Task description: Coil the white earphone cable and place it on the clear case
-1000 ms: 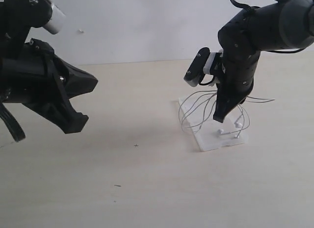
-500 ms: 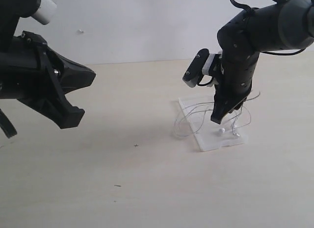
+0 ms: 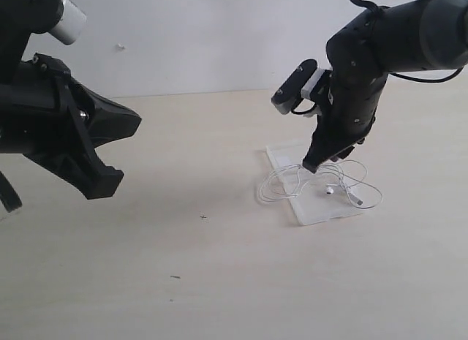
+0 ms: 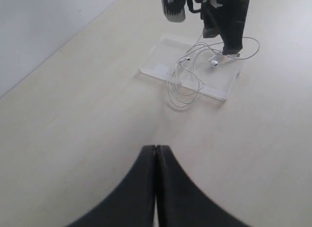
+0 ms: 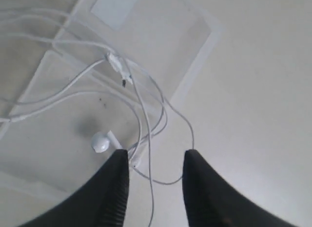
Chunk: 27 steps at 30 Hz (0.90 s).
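Note:
The white earphone cable [image 3: 281, 185] lies in loose loops on the clear case [image 3: 322, 212], and some loops spill over the case's left edge onto the table. An earbud [image 5: 101, 142] and the inline remote [image 5: 116, 62] rest on the case [image 5: 170, 36], which carries a white square label [image 5: 114, 10]. My right gripper [image 5: 156, 158] hovers just above the case, open, with thin strands of the cable [image 5: 146, 119] lying below the gap. In the exterior view this gripper [image 3: 322, 163] points down at the case. My left gripper [image 4: 156, 148] is shut on nothing, far left [image 3: 135, 123].
The case [image 4: 219, 85] and the cable [image 4: 183, 88] sit on a pale wooden table [image 3: 219, 281] before a white wall. A tiny dark speck [image 3: 203, 216] marks the table between the two arms.
The right gripper has let go of the cable. The loops that hung from it have dropped flat onto the case. The left arm barely shifted.

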Available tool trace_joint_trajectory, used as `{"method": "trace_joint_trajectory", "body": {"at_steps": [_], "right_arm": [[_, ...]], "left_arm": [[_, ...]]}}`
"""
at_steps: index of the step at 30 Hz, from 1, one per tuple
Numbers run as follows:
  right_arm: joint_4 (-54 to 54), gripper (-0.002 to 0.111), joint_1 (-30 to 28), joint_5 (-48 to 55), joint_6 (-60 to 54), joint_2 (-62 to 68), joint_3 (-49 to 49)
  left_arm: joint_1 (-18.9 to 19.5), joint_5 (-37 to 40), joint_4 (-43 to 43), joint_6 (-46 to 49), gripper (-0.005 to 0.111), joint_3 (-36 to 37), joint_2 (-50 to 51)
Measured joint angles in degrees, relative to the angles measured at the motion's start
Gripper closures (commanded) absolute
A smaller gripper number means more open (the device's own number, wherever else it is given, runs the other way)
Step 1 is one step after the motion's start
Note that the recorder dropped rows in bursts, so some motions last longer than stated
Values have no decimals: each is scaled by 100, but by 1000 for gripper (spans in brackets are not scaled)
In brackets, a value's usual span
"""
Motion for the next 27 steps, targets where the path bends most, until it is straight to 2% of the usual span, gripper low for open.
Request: {"method": "trace_joint_trajectory", "body": {"at_steps": [2,4,7,12,20,27], "right_arm": [[0,100,0,-162,246,-146,0],[0,108,0,-303,487,-312,0],[70,108,-89,-508,1185,-674,0],[641,108,-621,-571,1458,-876,97],[1017,108,-1402,-825,1130,-886,660],[1752,108,-1481,-1225,345,-730,902]], "left_arm": [[0,11,0,0,107,0,0],[0,23,0,0,107,0,0],[0,72,0,0,107,0,-41],[0,246,0,0,107,0,-352],[0,316,-66,-9,107,0,-751],[0,325,-220,-22,107,0,-774]]}}
